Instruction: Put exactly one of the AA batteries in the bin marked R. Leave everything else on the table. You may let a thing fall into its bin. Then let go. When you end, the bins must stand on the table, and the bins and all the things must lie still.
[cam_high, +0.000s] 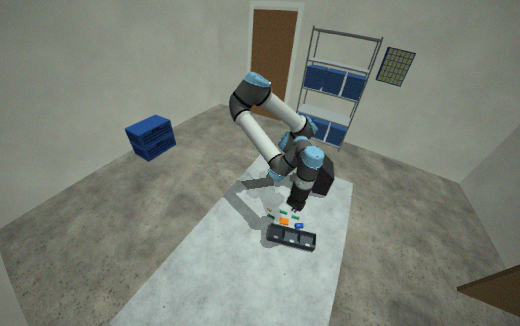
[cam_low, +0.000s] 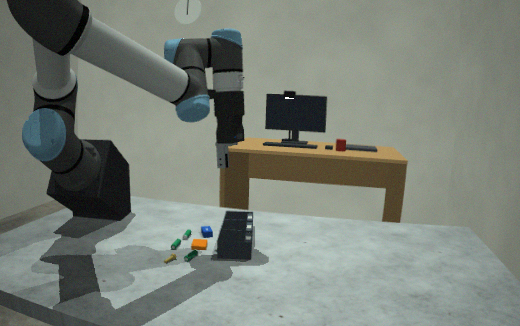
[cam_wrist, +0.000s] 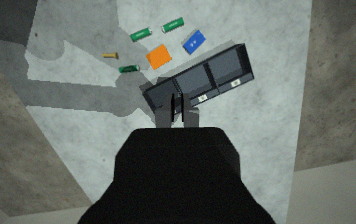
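Overhead | grey table (cam_low: 350, 280) | 3 batteries (cam_wrist: 141, 34) | concrete floor (cam_high: 100, 210)

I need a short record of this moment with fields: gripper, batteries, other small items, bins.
gripper: gripper nearly shut, holds nothing, high above the table
batteries: three green batteries lie on the table, none in a bin
other small items: orange block, blue block, small yellow bolt
bins: dark three-part bin row on the table; its compartments look empty; labels too small to read

Grey table (cam_low: 350, 280), bins (cam_low: 235, 235), three batteries (cam_low: 176, 244), screw (cam_low: 170, 258)
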